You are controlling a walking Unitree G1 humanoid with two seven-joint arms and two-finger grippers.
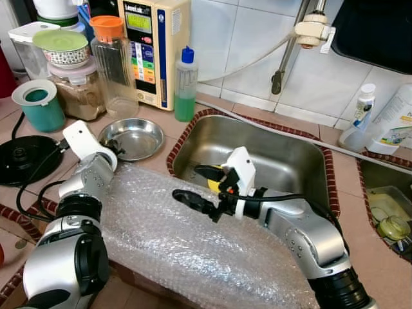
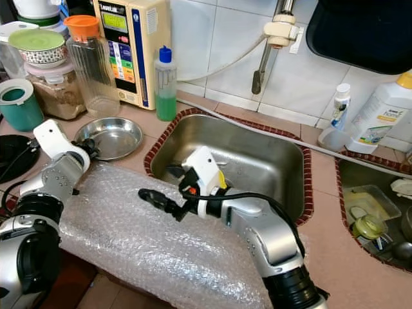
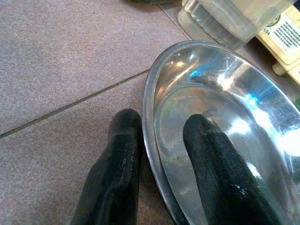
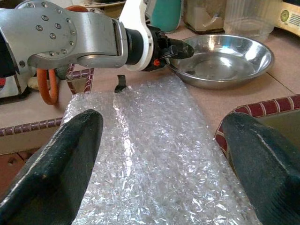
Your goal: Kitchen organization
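Steel dish (image 1: 132, 138), shiny, rim apparently between left pincer (image 3: 161, 154) fingers.

I see round steel dish (image 1: 132, 138) on desk (image 1: 161, 122), left of sunken steel sink (image 1: 257, 161); clear bubble wrap sheet (image 1: 193, 238) before both.

A green soap bottle (image 1: 185, 85) with a blue cap stands at twelve o'clock, beside a cream water purifier (image 1: 153, 48). A teal cup (image 1: 39, 105) sits at nine o'clock. White detergent bottles (image 2: 381, 118) stand at two o'clock, a black tray above them.
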